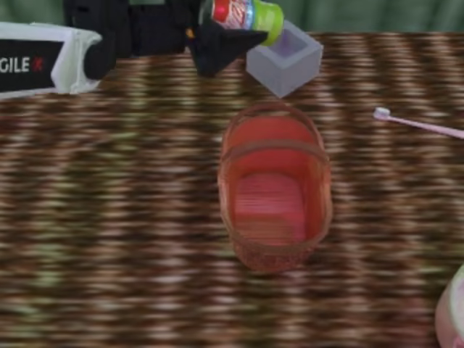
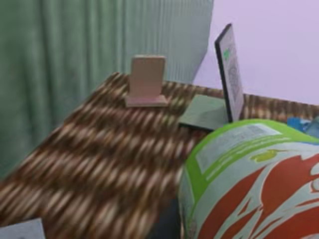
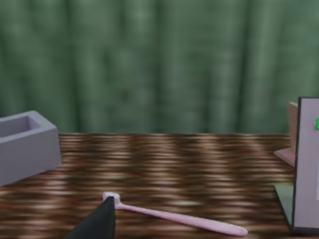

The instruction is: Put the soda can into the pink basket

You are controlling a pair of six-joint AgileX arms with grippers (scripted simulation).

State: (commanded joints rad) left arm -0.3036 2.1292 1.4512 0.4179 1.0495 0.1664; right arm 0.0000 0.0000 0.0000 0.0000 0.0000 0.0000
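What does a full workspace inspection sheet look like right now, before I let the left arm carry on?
Surface: brown woven-pattern table.
Job's things: soda can held on its side in the left gripper, above the far edge near the grey box; pink basket mid-table, nothing inside.
Clutter: pink toothbrush at right; pink-white object at the near right edge; pink block stand; dark upright panel on a green base.
Grippers: left shut on the can; right gripper only a dark finger tip, state unclear.
Cables: nothing seen.
Surroundings: green curtain behind the table.
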